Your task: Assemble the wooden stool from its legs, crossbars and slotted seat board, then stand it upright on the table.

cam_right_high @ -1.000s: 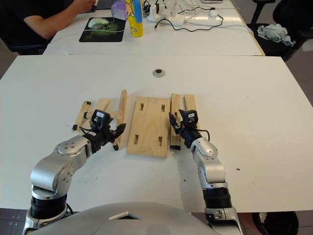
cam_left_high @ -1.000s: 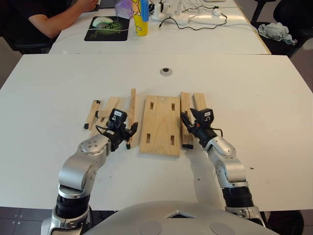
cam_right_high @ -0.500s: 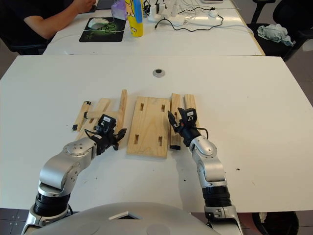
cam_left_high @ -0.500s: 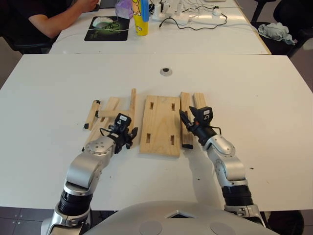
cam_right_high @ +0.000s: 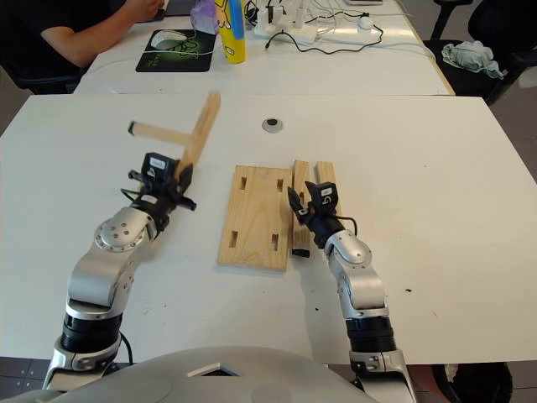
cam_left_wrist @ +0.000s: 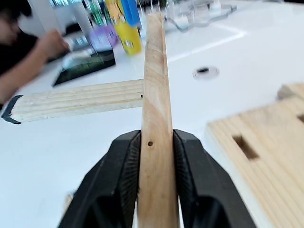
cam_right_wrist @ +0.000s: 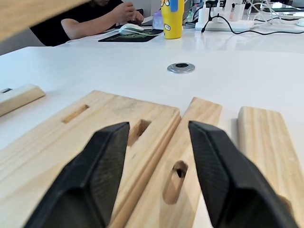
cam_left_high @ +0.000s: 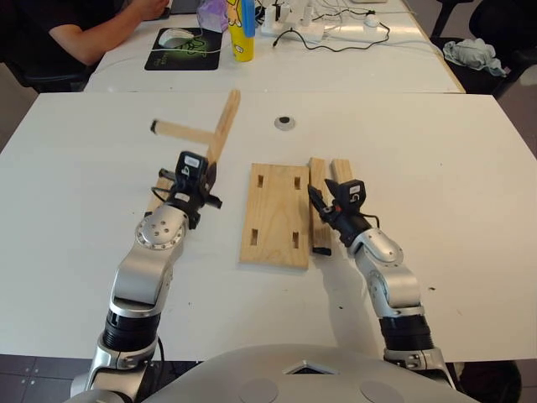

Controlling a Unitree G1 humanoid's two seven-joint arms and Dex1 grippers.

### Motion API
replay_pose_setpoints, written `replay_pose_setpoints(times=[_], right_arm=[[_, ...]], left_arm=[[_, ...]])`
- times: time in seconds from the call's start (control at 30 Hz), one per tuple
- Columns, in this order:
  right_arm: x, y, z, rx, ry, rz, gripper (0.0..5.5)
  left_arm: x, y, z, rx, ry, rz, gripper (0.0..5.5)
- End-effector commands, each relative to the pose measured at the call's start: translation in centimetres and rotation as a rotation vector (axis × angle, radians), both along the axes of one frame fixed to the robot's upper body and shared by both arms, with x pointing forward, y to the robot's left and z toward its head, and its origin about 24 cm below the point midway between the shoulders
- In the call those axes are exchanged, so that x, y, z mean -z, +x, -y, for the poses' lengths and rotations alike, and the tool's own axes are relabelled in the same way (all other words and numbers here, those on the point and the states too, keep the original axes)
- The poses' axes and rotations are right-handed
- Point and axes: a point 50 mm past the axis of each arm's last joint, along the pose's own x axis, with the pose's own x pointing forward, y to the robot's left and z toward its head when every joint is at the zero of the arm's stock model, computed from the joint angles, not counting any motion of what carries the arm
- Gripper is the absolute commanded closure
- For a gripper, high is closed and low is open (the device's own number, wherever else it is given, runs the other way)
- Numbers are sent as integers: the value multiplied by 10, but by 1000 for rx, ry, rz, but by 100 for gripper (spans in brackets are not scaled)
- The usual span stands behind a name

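My left gripper (cam_left_high: 195, 181) is shut on the lower end of a wooden leg (cam_left_high: 223, 124), held up off the table and slanting away from me. A crossbar (cam_left_high: 179, 129) with a black tip juts sideways from that leg. In the left wrist view the leg (cam_left_wrist: 156, 90) runs between the ribbed fingers (cam_left_wrist: 127, 164), with the crossbar (cam_left_wrist: 76, 99) joined to it. The slotted seat board (cam_left_high: 275, 214) lies flat in the middle. Two more legs (cam_left_high: 318, 191) (cam_left_high: 341, 170) lie along its right side. My right gripper (cam_left_high: 323, 206) hovers open over the nearer leg (cam_right_wrist: 187, 152).
A round cable grommet (cam_left_high: 285, 123) sits in the table beyond the board. A second table behind carries a yellow bottle (cam_left_high: 242, 34), a mouse pad (cam_left_high: 180, 46) and cables. Wide bare tabletop lies to the right and near me.
My left gripper has closed on the leg and swung it up off the table, its crossbar coming along. The right gripper has barely moved.
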Motion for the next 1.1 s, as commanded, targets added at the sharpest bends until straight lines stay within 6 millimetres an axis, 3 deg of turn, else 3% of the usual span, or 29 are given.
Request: replay_pose_setpoints(times=[0.03, 0.17, 0.27, 0.37, 0.5, 0.9, 1.1], right_arm=[[-33, 13, -3, 8, 214, 28, 319], [-74, 20, -8, -57, 519, 58, 295], [-93, 18, -11, -127, 746, 21, 254], [-101, 23, -14, -120, 935, -72, 211], [-100, 28, -17, -79, 1119, -201, 148], [-110, 27, -22, -49, 1330, -315, 145], [-110, 34, -20, -26, 1343, -336, 145]], left_arm=[[-11, 10, 6, 81, 153, 217, 452], [-12, 21, 3, 144, 318, 383, 452], [-16, 24, 6, 200, 433, 504, 452], [-17, 18, 18, 305, 603, 657, 452], [-8, 15, 23, 381, 737, 739, 452], [10, 17, 24, 388, 844, 758, 452], [20, 9, 31, 432, 858, 766, 452]])
